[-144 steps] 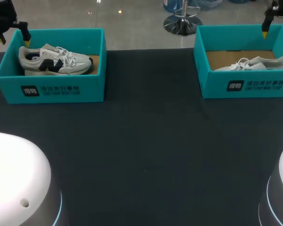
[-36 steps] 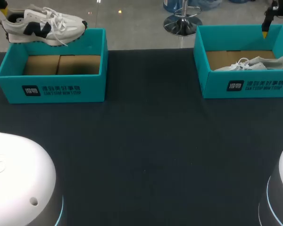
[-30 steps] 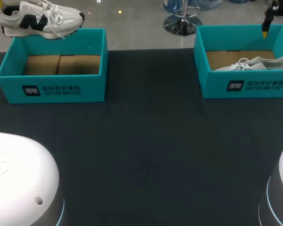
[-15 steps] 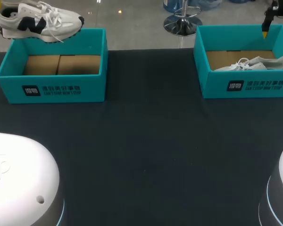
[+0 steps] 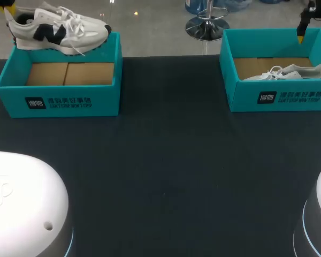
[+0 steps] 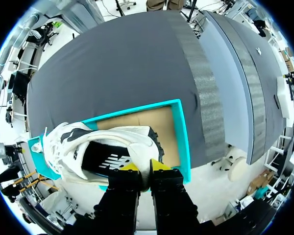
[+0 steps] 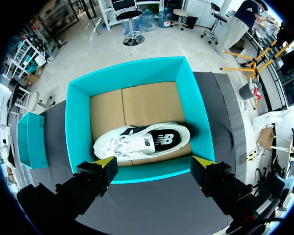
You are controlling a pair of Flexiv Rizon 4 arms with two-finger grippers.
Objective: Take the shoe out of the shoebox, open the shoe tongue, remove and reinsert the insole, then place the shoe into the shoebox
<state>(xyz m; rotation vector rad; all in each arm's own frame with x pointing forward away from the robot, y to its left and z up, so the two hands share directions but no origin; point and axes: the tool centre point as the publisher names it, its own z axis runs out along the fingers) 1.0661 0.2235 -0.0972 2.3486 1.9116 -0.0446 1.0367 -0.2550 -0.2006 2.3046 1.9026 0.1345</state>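
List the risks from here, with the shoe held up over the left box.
1. The left gripper pinches the shoe only at its heel. The long toe end sticks out unsupported, so the shoe may tilt or slip out.
2. Loose laces dangle close to the rim of the left shoebox and might snag there when the shoe is carried toward the table.

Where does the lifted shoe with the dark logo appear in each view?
Head view: shoe in the air over the left shoebox.
Left wrist view: shoe heel pinched in the left gripper, above that box.
Right wrist view: shoe not made out.
Shared landmark: the left shoebox, seen in all three.
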